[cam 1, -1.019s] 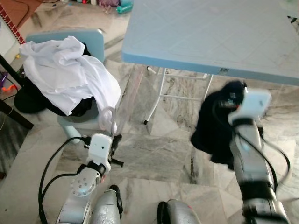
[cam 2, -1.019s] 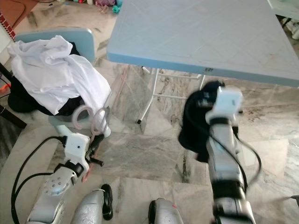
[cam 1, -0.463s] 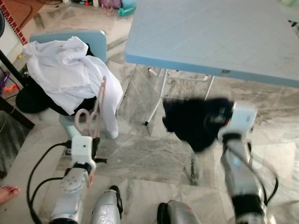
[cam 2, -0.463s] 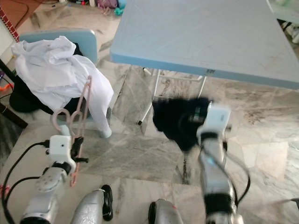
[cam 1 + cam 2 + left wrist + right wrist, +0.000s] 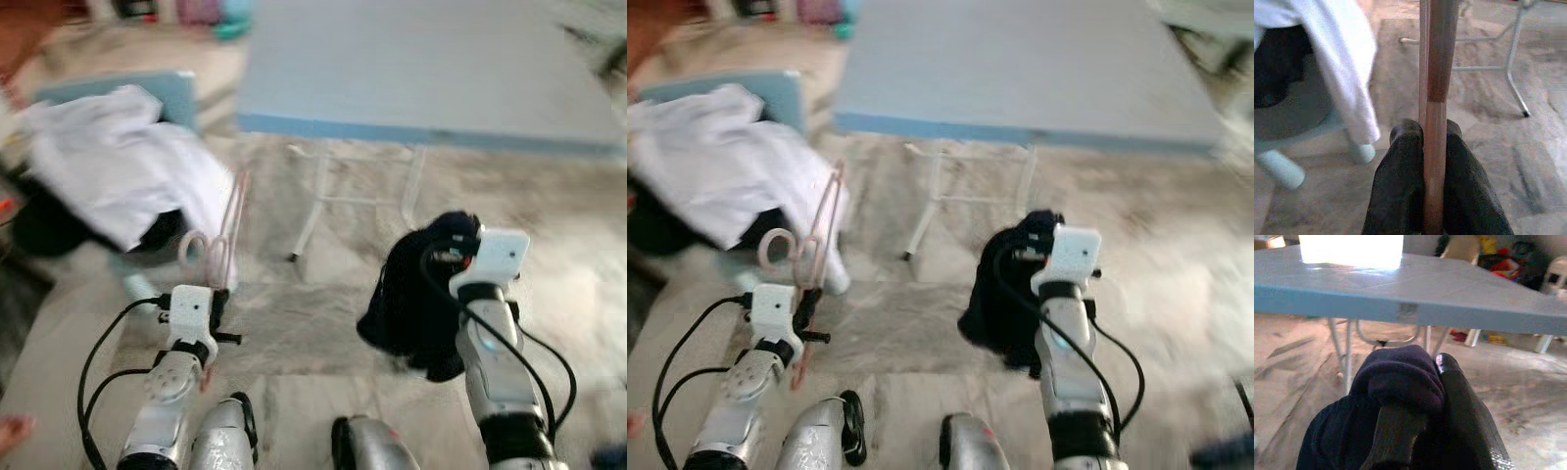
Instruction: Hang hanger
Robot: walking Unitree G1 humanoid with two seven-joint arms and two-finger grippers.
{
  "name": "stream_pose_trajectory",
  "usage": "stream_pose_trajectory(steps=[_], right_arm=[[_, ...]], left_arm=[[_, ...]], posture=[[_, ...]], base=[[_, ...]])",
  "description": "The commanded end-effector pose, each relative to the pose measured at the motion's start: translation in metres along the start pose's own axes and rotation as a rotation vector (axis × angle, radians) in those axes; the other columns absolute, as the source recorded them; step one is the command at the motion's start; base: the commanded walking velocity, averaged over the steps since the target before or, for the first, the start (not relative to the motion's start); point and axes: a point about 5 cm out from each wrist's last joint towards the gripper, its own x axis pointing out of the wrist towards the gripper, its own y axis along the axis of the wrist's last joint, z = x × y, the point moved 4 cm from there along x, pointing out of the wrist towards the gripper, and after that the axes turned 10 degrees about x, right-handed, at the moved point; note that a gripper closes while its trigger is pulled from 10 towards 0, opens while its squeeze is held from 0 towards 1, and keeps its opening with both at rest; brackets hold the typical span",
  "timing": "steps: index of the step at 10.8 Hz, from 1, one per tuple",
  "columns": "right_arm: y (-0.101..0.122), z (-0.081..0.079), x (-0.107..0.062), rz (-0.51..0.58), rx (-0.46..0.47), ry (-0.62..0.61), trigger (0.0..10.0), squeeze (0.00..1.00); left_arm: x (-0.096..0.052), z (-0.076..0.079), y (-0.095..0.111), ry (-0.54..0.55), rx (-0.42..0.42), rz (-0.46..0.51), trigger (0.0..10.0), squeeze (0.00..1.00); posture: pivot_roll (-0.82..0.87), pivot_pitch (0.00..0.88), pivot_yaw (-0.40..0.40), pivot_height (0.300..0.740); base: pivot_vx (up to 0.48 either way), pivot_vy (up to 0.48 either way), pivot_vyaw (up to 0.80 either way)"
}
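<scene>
2 grippers busy — left gripper (image 5: pixel 1434 147) clamped on the pink hanger (image 5: pixel 227 230), right gripper (image 5: pixel 1418 396) pinching a dark garment (image 5: pixel 416 308) below the blue table (image 5: pixel 411 78).

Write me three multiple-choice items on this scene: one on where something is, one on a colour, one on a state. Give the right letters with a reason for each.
1. Where does the white garment lie?
A. on the blue table
B. draped over the light blue chair
C. flat on the floor

2. What colour is the hanger in the left pincer?
A. pink
B. green
C. black

3. What is the state of the right pincer?
A. open and empty
B. shut on the dark garment
C. shut on the hanger

Answers:
1. B: the cloth covers the chair, left of the table.
2. A: the left wrist view shows a pinkish bar between the black fingers.
3. B: the dark garment is bunched between its fingers and hangs below.
</scene>
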Motion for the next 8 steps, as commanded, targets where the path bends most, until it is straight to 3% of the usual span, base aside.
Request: stream_pose_trajectory(steps=[1, 2, 5, 8], right_arm=[[0.005, 0.004, 0.002, 0.028, -0.009, -0.008, 10.0, 0.0], [0.005, 0.008, 0.003, 0.025, 0.02, -0.026, 10.0, 0.0], [-0.004, 0.003, 0.008, -0.033, 0.007, -0.027, 10.0, 0.0], [0.011, -0.005, 0.019, 0.019, 0.034, 0.018, 10.0, 0.0]], left_arm=[[-0.001, 0.0, -0.004, -0.003, 0.004, -0.008, 10.0, 0.0], [0.0, -0.002, -0.005, -0.002, 0.005, -0.008, 10.0, 0.0], [0.005, -0.005, 0.001, -0.004, 0.004, 0.014, 10.0, 0.0], [0.007, -0.006, 0.0, -0.009, 0.012, 0.018, 10.0, 0.0]], posture=[[-0.01, 0.124, -0.022, 0.74], [0.0, 0.109, -0.018, 0.74], [0.01, 0.092, -0.036, 0.74], [0.01, 0.103, -0.053, 0.74]], base=[[0.0, 0.0, -0.8], [0.0, 0.0, -0.76], [0.286, 0.0, 0.0], [0.373, 0.0, 0.0]])
